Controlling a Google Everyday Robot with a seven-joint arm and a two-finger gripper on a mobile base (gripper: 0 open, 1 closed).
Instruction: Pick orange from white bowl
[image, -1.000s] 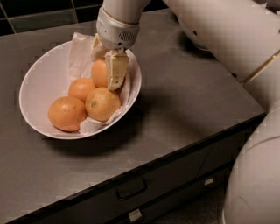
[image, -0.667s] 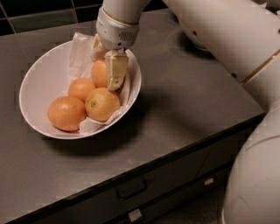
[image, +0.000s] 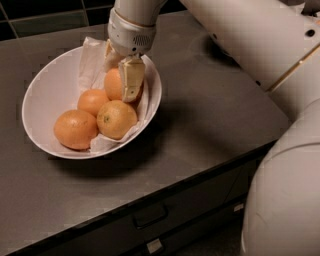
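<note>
The white bowl (image: 47, 90) sits on the dark counter with a crinkled paper liner (image: 90, 57) and several oranges in it. My gripper (image: 121, 70) reaches down into the bowl's far right side. Its fingers (image: 132, 77) stand on either side of the orange (image: 113, 83) at the back, not squeezing it. That orange still rests low in the bowl, and the near finger hides its right side. Three other oranges lie in front: one at the left (image: 75, 129), a smaller one in the middle (image: 91, 101), and one at the front (image: 117, 119).
The dark counter (image: 200, 115) extends to the right of the bowl, with a front edge and a drawer (image: 150, 215) below. My large white arm (image: 260, 45) crosses the upper right, and the robot's body (image: 285, 200) fills the lower right.
</note>
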